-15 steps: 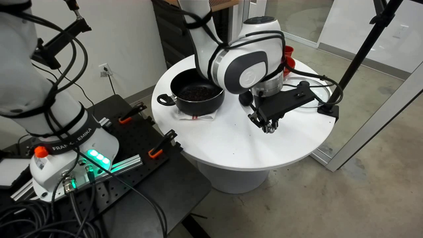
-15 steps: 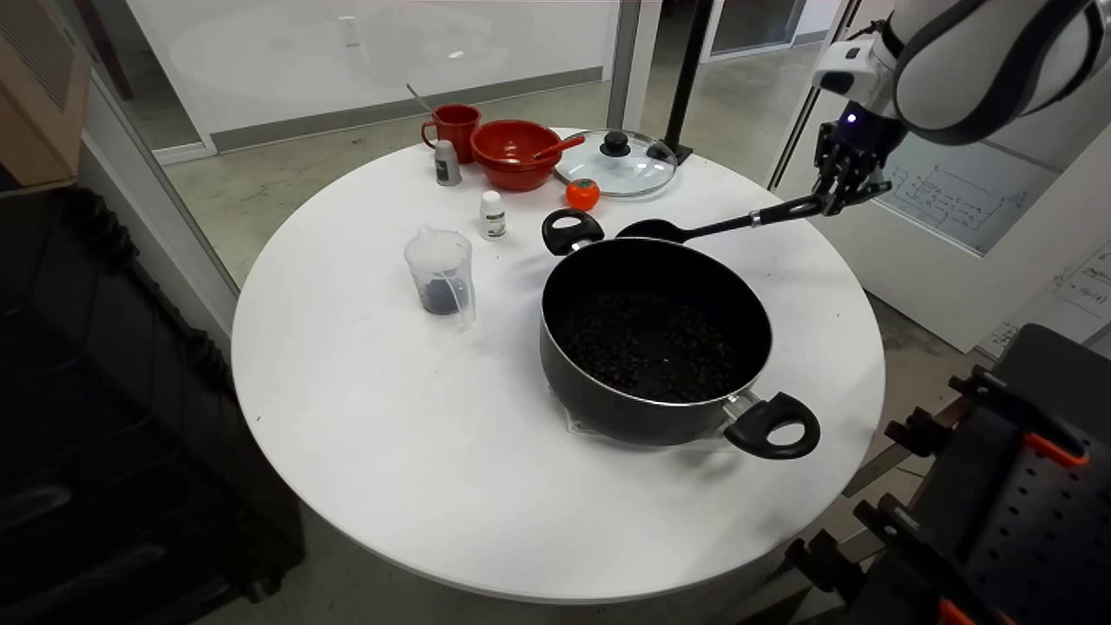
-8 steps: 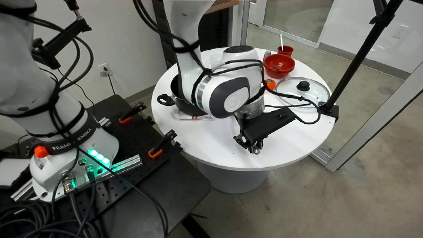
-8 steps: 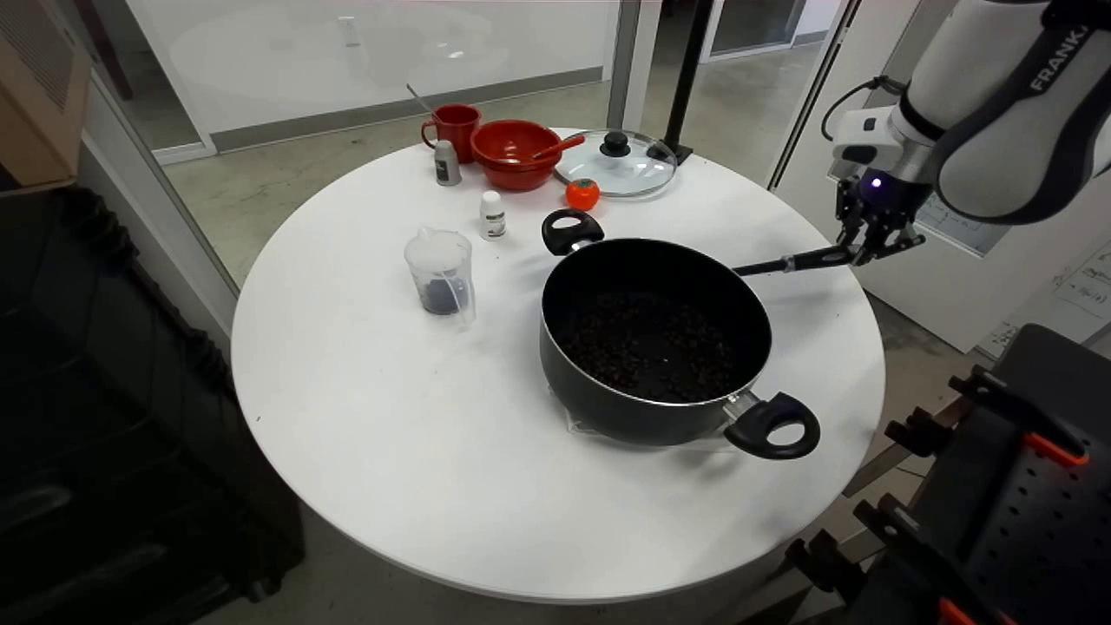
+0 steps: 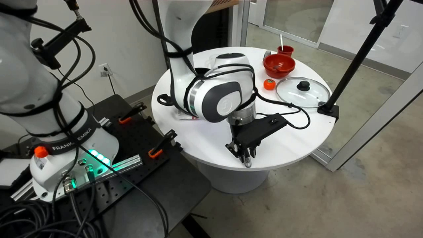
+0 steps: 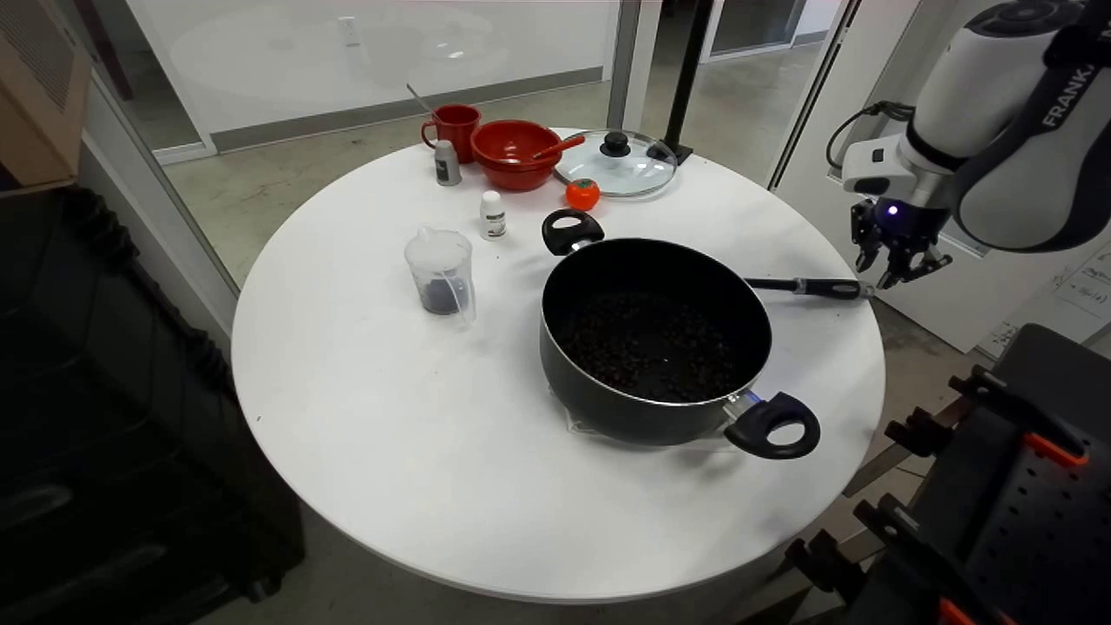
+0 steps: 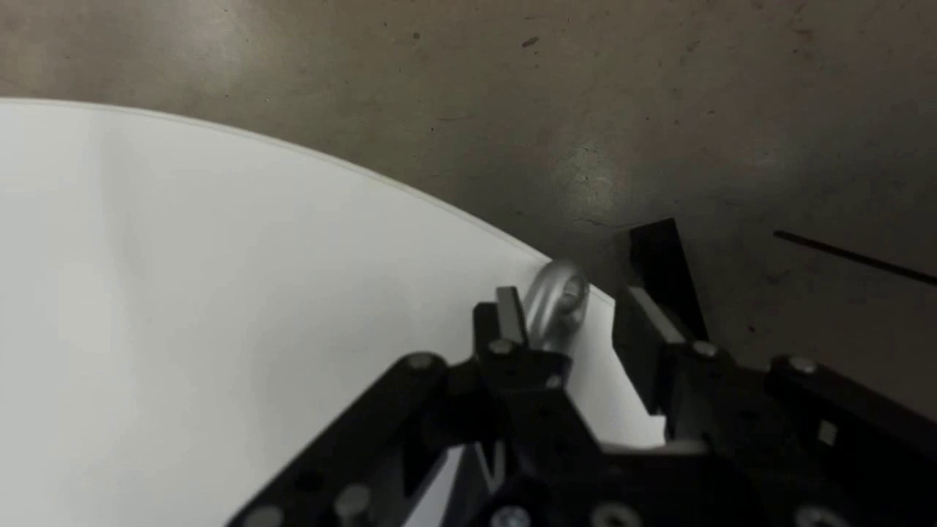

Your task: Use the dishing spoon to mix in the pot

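Observation:
The black dishing spoon (image 6: pixel 825 287) lies low along the tabletop behind the pot, its bowl hidden there. Its silver handle end (image 7: pixel 554 304) reaches the table's edge. My gripper (image 7: pixel 571 296) stands open around that end. The handle sits close to one finger (image 7: pixel 511 315), and a gap separates it from the opposite finger (image 7: pixel 644 337). Just above the handle end is the gripper (image 6: pixel 874 274) in an exterior view. The black pot (image 6: pixel 612 408) holds dark bean-like pieces. Mostly behind the arm in an exterior view, the pot shows a side handle (image 5: pixel 165 99).
A glass lid (image 6: pixel 638 178), an orange-red fruit (image 6: pixel 582 194), red bowls (image 6: pixel 518 174) and a red mug (image 6: pixel 457 130) stand at the far side. A clear measuring cup (image 6: pixel 438 260), a white bottle (image 6: pixel 492 217) and a grey shaker (image 6: pixel 446 165) are beside them. A black post (image 5: pixel 360 62) rises at the rim.
The gripper has come down toward the table's edge, bringing the spoon from beyond the pot's far handle. Its jaws have opened, and the spoon's handle now lies below the fingertips.

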`<state>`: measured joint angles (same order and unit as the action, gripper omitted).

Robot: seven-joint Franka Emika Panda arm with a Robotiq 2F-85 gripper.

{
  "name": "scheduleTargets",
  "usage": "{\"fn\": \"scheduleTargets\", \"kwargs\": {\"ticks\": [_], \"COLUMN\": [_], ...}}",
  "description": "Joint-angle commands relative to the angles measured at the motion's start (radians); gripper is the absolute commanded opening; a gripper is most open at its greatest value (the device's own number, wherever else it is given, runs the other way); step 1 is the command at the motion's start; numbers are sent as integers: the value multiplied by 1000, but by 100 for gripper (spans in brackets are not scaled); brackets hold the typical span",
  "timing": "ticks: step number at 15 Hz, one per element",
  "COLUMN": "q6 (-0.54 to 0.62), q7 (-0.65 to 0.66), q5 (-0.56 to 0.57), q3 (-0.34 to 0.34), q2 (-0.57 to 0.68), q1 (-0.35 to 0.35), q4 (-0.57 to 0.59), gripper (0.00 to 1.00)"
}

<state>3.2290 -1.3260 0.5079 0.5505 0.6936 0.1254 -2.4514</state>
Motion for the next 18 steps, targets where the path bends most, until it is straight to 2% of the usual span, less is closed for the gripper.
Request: {"fn": "scheduleTargets", "kwargs": {"ticks": [1, 4, 6, 7, 8, 9, 10, 11, 14, 16, 17, 18], "q6": [23, 11, -31, -61, -100, -139, -175, -246, -424, -542, -602, -637], "q7": [-11, -8, -2, -8, 6, -5, 7, 16, 4, 61, 160, 235], "q5": [11, 8, 6, 13, 10, 20, 24, 23, -13, 6, 111, 145], "q3": [57, 69, 93, 106, 155, 119, 142, 127, 153, 184, 109, 78], "q2": [19, 11, -37, -69, -104, -173, -210, -277, -431, -538, -591, -632], "q1": [-67, -98, -144, -168, -236, -205, -245, -250, -341, -406, -331, -321], "q4": [-20, -29, -57, -74, -96, -118, -129, -140, -147, -127, -99, -84], "gripper": [70, 93, 100, 100, 100, 100, 100, 100, 100, 100, 100, 100]}}
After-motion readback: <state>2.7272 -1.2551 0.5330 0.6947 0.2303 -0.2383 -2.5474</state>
